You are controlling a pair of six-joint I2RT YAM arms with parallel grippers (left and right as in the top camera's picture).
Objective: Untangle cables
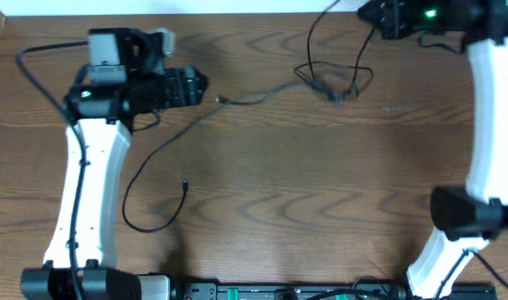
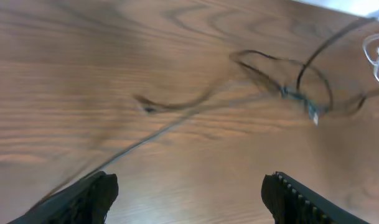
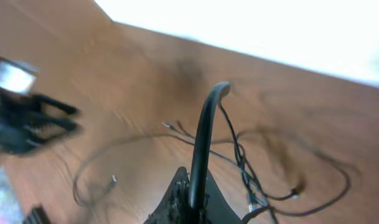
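A wood-grain table (image 1: pixel 320 208) fills the view. A white surface (image 1: pixel 153 7) borders its far edge. A black equipment bar (image 1: pixel 262 292) lines its near edge.

Both arms present white link shells joined by black joint housings. On the left arm (image 1: pixel 88 192) you will find a grey camera block (image 1: pixel 109 50) and a thick black wire (image 1: pixel 20 58) at the wrist. The right arm (image 1: pixel 490 108) has a black elbow housing (image 1: pixel 465 210). Each wrist shows a green indicator light (image 1: pixel 85 94). The left gripper (image 2: pixel 189 183) has black fingers (image 2: pixel 304 200), one with a ridged edge.
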